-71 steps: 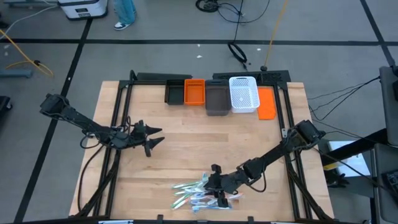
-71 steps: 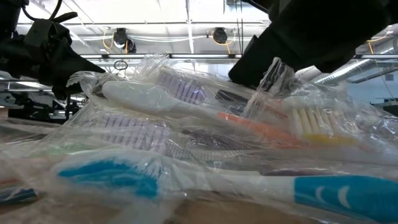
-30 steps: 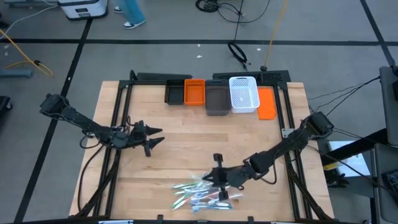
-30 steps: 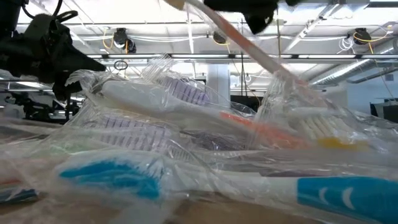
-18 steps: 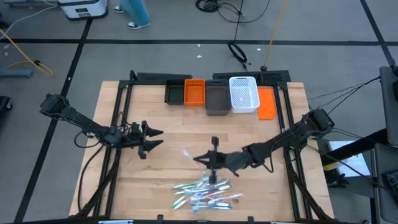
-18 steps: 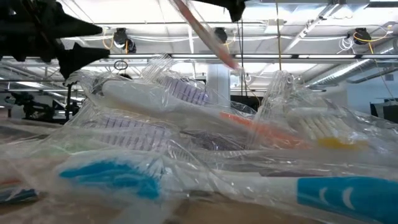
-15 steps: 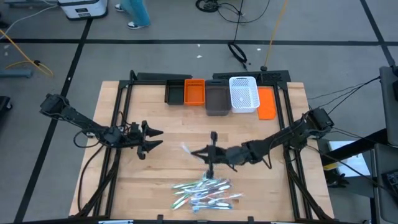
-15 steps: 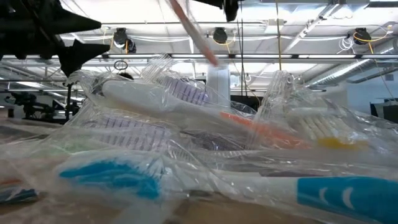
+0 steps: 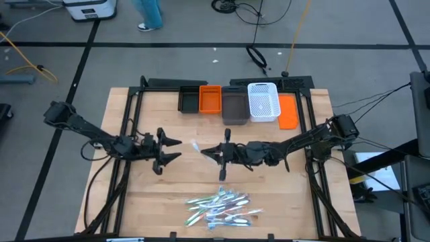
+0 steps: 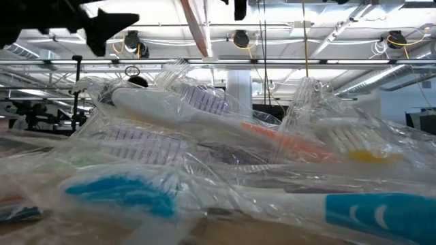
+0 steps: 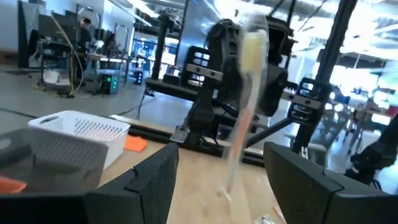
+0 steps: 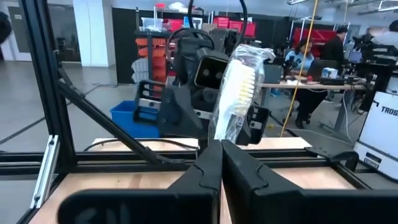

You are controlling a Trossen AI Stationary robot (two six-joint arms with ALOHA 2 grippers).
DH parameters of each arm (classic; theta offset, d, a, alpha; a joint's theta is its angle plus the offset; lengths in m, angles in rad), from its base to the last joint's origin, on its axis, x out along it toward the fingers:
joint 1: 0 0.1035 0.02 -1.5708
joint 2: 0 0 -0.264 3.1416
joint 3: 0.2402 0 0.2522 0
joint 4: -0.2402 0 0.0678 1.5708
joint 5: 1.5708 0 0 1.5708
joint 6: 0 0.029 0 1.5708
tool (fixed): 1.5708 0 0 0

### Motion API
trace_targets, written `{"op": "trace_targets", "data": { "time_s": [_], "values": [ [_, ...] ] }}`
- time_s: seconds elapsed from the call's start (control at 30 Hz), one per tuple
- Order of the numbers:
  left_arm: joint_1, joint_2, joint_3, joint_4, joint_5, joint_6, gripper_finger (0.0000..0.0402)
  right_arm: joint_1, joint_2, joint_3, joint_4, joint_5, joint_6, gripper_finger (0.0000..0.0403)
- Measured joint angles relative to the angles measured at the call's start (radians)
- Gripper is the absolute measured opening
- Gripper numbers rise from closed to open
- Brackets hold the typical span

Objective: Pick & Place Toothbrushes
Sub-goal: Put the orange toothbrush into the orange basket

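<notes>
facing each other above the wooden table point(image 9: 282, 208), right gripper point(image 9: 218, 153) pinching a wrapped toothbrush point(image 9: 197, 148) beyond the toothbrush pile point(image 9: 218, 207), left gripper point(image 9: 168, 150) left of it, fingers spread, holding nothing.

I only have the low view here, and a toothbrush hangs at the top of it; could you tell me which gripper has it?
Observer: The right gripper is shut on the wrapped toothbrush, above mid-table in the high view.
Operator: Thank you. Where is the left gripper, please?
Observer: The left gripper is open and empty, facing the right one from the left with a gap between them.
Operator: And which way is the brush turned?
Observer: In the right wrist view it stands bristles up, wrapper on.
Operator: Are the bins near?
Observer: The white basket and the other bins sit along the far edge.
</notes>
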Motion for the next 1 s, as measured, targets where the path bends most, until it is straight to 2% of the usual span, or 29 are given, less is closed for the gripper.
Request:
{"op": "trace_targets", "data": {
  "time_s": [0.2,0.4,0.7,0.83,1.0],
  "values": [
    [0.052,0.194,0.136,0.000,0.017,0.048,0.0241,0.001,0.000,0.000,0.018,0.000,-0.024,0.0000],
    [0.091,0.352,0.259,-0.003,0.100,0.068,0.0241,0.001,0.001,0.000,0.017,0.004,-0.042,0.0000],
    [0.105,0.405,0.305,-0.005,0.117,0.082,0.0239,0.001,0.000,0.000,0.010,0.005,-0.053,0.0000],
    [0.105,0.404,0.305,-0.006,0.117,0.082,0.0199,0.001,0.001,0.000,-0.004,0.014,-0.053,0.0000],
    [0.105,0.404,0.305,-0.006,0.117,0.086,0.0094,0.001,0.001,0.000,-0.008,0.033,-0.053,0.0000]
  ]
}}
